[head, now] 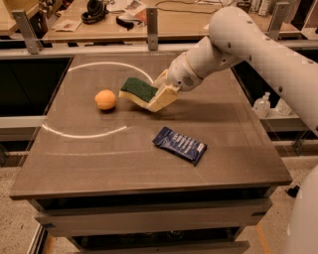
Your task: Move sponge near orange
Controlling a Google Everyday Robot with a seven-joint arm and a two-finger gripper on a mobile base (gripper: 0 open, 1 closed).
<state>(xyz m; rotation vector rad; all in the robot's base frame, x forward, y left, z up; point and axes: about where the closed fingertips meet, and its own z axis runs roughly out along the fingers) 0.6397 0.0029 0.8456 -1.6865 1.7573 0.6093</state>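
Observation:
The sponge (137,90), dark green on top with a yellow base, is held tilted just above the table by my gripper (158,94), which is shut on its right end. The orange (105,99) sits on the table just left of the sponge, a small gap between them. My white arm (233,39) reaches in from the upper right.
A dark blue snack wrapper (179,144) lies on the brown table (149,168) in front of the gripper. A white curved line is marked on the tabletop around the orange. A cluttered bench with headphones (94,10) stands behind. Bottles (262,105) stand off the table's right edge.

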